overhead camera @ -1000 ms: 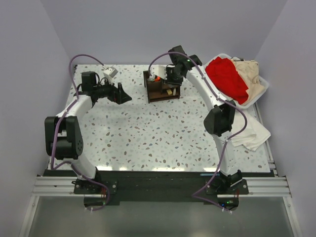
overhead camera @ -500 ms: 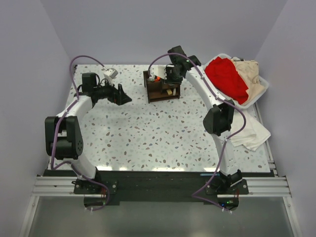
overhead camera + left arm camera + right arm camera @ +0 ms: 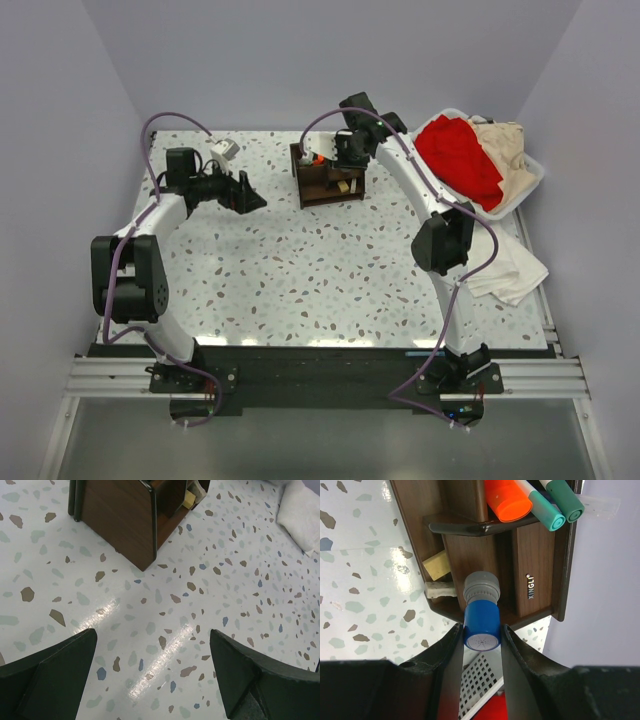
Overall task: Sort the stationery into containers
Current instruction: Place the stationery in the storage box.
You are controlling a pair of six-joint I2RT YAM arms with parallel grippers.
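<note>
The boxy dark brown wooden organiser (image 3: 540, 555) shows smooth satin grain, the speckled white tabletop (image 3: 165, 645) is glossy with glare streaks, and the stubby blue cylinder with its ribbed grey cap (image 3: 482, 625) looks like smooth, faintly shiny plastic.

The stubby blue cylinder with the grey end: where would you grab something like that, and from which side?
Grip the blue cylinder by its blue barrel, one finger on each curved side, coming in from the blue end along its length. The right gripper holds it just so: the even, round barrel seats between the fingers, and the grey cap is left free, pointing at the wooden organiser.
</note>
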